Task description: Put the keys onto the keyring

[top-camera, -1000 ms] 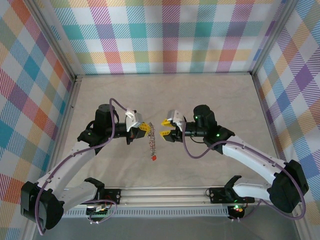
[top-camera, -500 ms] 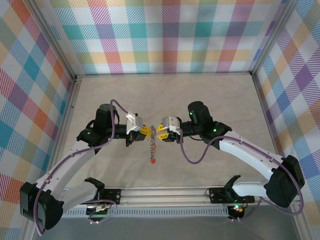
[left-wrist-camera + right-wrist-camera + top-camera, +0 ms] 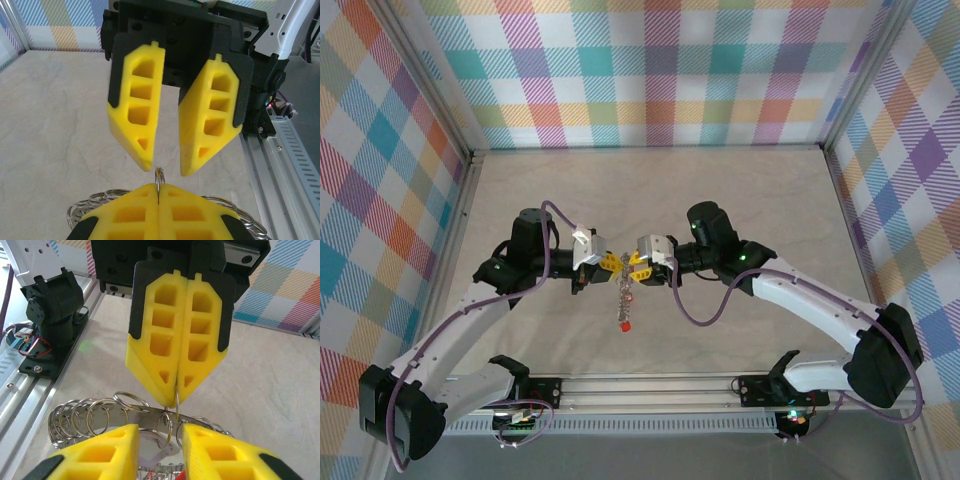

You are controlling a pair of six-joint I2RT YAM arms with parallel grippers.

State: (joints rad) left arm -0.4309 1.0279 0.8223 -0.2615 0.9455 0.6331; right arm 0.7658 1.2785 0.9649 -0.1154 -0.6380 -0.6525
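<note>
The keyring (image 3: 623, 292) hangs from my left gripper (image 3: 607, 262) as a silvery chain-like band, with a red key (image 3: 625, 325) at its low end. In the left wrist view my left gripper (image 3: 159, 187) is shut on one thin split ring (image 3: 159, 176) of the keyring. My right gripper (image 3: 166, 167) faces it, open, with a fingertip on either side of that ring. In the right wrist view my right gripper (image 3: 156, 434) stands open around the keyring's metal band (image 3: 100, 412), and a bit of the red key (image 3: 156, 452) shows between its fingers. The left gripper (image 3: 176, 392) pinches the ring above.
Both arms meet over the middle of the beige table (image 3: 740, 190). Checked walls (image 3: 650, 70) close in the sides and back. An aluminium rail (image 3: 650, 385) with the arm bases runs along the near edge.
My right gripper has moved left toward the left gripper, and its open fingers now flank the held ring. The left gripper and the hanging keyring have barely shifted.
</note>
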